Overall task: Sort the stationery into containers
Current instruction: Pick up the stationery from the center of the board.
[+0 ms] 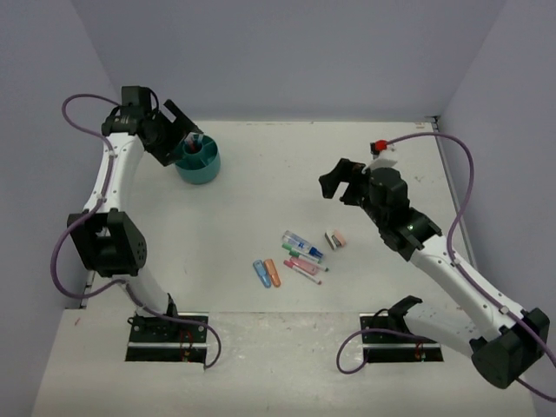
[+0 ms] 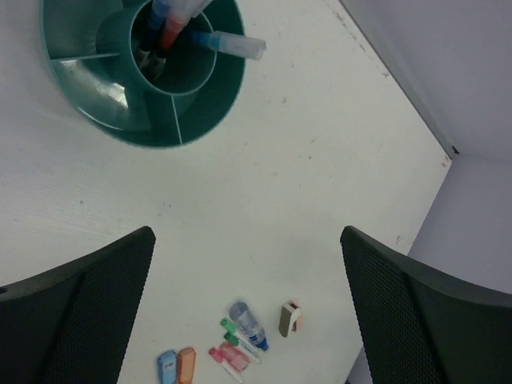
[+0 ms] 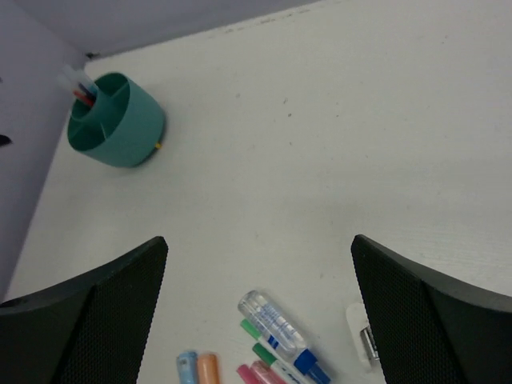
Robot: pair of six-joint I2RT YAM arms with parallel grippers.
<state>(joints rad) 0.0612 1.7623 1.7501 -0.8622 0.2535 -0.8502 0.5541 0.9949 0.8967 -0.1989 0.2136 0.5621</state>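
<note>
Left wrist view: teal tub cropped at top; left hand, right hand wide, empty.

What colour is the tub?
The tub is teal; it shows best in the left wrist view.

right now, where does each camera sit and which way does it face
top external: above and behind the bases, looking down on the table; both arms, left gripper by the teal tub, right gripper near the loose stationery
left wrist: beside the tub, looking down; open fingers show
right wrist: mid-table, facing the tub; open fingers show
shared: both wrist views hold tub and stationery
</note>
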